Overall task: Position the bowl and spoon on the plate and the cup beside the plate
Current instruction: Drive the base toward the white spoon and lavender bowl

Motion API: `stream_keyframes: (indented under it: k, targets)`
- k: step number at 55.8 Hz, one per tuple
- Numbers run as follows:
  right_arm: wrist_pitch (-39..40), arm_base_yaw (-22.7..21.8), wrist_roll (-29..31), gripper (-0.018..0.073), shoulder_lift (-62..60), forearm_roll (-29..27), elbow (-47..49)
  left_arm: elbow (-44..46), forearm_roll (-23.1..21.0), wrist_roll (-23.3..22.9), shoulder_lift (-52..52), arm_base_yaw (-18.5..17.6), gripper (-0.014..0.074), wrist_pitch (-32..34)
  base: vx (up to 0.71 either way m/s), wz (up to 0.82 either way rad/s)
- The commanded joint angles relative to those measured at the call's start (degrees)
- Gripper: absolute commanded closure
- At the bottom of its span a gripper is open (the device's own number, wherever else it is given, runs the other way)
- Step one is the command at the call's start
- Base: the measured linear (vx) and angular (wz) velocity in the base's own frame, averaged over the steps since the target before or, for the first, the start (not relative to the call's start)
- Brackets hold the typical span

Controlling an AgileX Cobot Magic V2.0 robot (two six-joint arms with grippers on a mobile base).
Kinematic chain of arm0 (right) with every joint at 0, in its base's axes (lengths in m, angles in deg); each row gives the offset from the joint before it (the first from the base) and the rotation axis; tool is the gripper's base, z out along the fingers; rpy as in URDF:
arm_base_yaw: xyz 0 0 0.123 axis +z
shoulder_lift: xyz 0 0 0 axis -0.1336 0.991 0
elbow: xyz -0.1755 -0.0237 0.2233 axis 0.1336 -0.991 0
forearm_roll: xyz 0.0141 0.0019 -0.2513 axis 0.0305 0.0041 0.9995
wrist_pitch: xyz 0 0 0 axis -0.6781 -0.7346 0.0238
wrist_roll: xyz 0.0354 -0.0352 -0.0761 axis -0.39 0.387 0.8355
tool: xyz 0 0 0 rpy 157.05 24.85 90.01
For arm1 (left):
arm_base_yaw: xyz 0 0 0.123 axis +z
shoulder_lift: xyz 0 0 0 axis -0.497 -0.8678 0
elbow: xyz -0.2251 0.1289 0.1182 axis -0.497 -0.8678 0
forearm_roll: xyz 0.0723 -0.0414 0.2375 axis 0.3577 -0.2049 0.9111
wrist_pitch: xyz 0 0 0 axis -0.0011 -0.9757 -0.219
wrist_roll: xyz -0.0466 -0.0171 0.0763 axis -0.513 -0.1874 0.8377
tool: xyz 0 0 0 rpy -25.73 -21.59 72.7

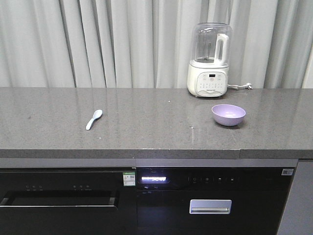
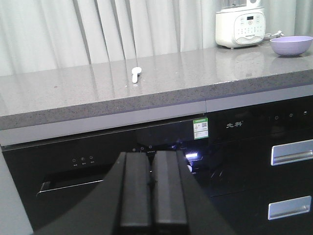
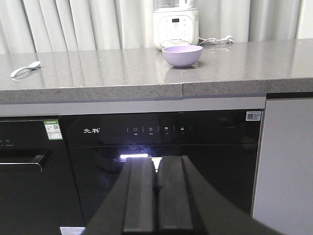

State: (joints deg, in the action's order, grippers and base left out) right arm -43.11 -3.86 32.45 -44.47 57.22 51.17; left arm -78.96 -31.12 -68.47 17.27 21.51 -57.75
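Observation:
The lavender bowl (image 1: pixel 228 114) stands upright on the right part of the grey countertop (image 1: pixel 146 127); it also shows as the bowl (image 2: pixel 291 45) at far right and the bowl (image 3: pixel 182 55) at top centre. The pale spoon (image 1: pixel 94 119) lies on the left part of the counter, seen too as the spoon (image 2: pixel 136 74) and the spoon (image 3: pixel 25 69). My left gripper (image 2: pixel 151 155) and right gripper (image 3: pixel 156 159) are both shut and empty, held in front of the black appliance fronts, higher than the counter top. The plate and the cup are out of view.
A white blender (image 1: pixel 209 61) with a clear jug stands at the back of the counter behind the bowl, its cord (image 1: pixel 239 86) trailing right. Grey curtains hang behind. Below the counter are a black dishwasher (image 1: pixel 63 200) and a drawer handle (image 1: pixel 210 207).

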Motion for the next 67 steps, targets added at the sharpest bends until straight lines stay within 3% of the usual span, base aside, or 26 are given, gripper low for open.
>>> stream_keyframes:
  k: [1, 67]
  targets:
    - [4.73, -0.32, 0.78, 0.0568, -0.24, 0.37, -0.19, 1.50, -0.53, -0.35, 0.42, 0.10, 0.0596, 4.71, 0.00, 0.00]
    - [4.73, -0.32, 0.78, 0.0568, -0.24, 0.37, -0.19, 1.50, -0.53, -0.35, 0.42, 0.10, 0.0596, 4.71, 0.02, -0.05]
